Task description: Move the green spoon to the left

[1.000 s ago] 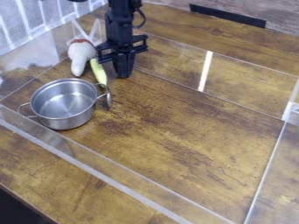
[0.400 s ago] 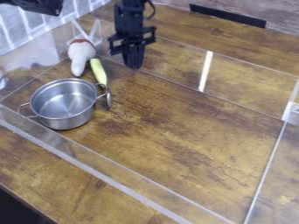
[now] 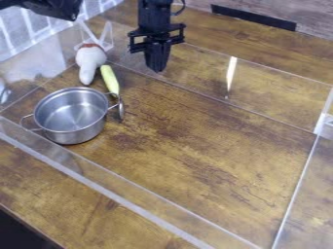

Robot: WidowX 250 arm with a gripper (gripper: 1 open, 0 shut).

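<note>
The green spoon (image 3: 111,79) lies flat on the wooden table, its yellow-green handle running from near the white figure down toward the pot, with a small greyish end at the bottom. My gripper (image 3: 158,64) hangs up and to the right of the spoon, pointing straight down. Its black fingers are shut with nothing between them, and it is apart from the spoon.
A shiny steel pot (image 3: 72,113) stands just below the spoon at the left. A whitish toy figure (image 3: 89,58) stands at the spoon's upper left. Clear plastic walls (image 3: 130,209) fence the wooden table (image 3: 221,146).
My gripper has risen and moved to the right, away from the spoon, which stays where it lay beside the pot.
</note>
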